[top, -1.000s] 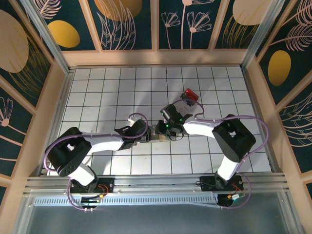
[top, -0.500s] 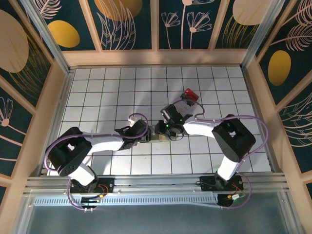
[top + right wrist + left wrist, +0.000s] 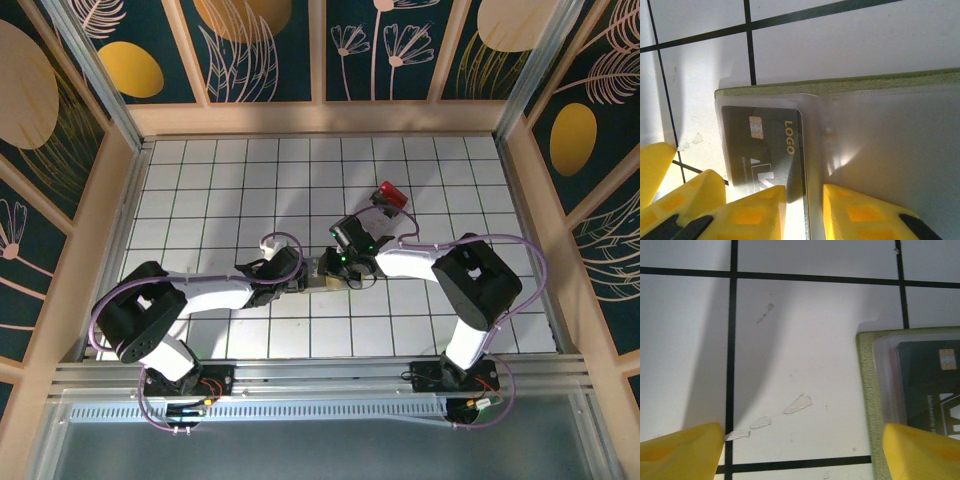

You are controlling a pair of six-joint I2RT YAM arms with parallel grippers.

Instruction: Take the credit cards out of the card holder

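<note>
The card holder (image 3: pixel 322 274) lies open on the tiled table between my two grippers. In the left wrist view its yellow-green edge (image 3: pixel 866 390) shows at the right, with a dark credit card (image 3: pixel 930 385) under a clear sleeve. My left gripper (image 3: pixel 800 440) is wide open, its right fingertip (image 3: pixel 920 452) over the holder's near edge. The right wrist view shows the dark credit card (image 3: pixel 762 145), printed "LOGO", in the holder's (image 3: pixel 865 82) sleeve. My right gripper (image 3: pixel 805 205) is low over it, narrowly open, astride the card's long edge. From above, left gripper (image 3: pixel 298 277) and right gripper (image 3: pixel 341 267) nearly meet.
A small red object (image 3: pixel 391 193) lies on the tiles behind the right gripper. Wooden walls (image 3: pixel 320 118) ring the white tiled table (image 3: pixel 200 190). Bits of clear tape (image 3: pixel 797 403) stick to the tile by the left gripper.
Hardly anything: the right arm's elbow has shifted slightly left, and both grippers stay at the card holder.
</note>
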